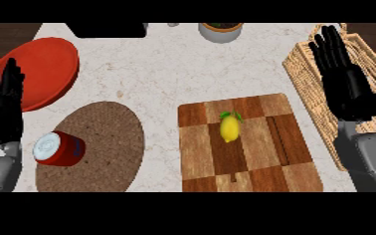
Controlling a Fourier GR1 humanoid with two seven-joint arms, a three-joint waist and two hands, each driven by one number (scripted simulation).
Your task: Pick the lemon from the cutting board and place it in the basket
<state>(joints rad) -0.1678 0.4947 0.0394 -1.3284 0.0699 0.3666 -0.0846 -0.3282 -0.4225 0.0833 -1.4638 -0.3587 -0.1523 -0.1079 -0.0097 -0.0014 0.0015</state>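
1. The lemon (230,128) lies on the wooden cutting board (283,164), toward the board's far half and a little left of its centre; no hand touches it.
2. The wicker basket (305,74) stands at the counter's (169,74) right edge, just beside the board.
3. The right hand (345,79) is held over the basket, fingers straight and slightly apart, holding nothing.
4. The left hand (10,104) rests at the counter's left edge, fingers straight and together.
5. A red can (58,148) stands on a brown round mat (110,129) near the front-left corner, with a red plate (47,69) behind it.
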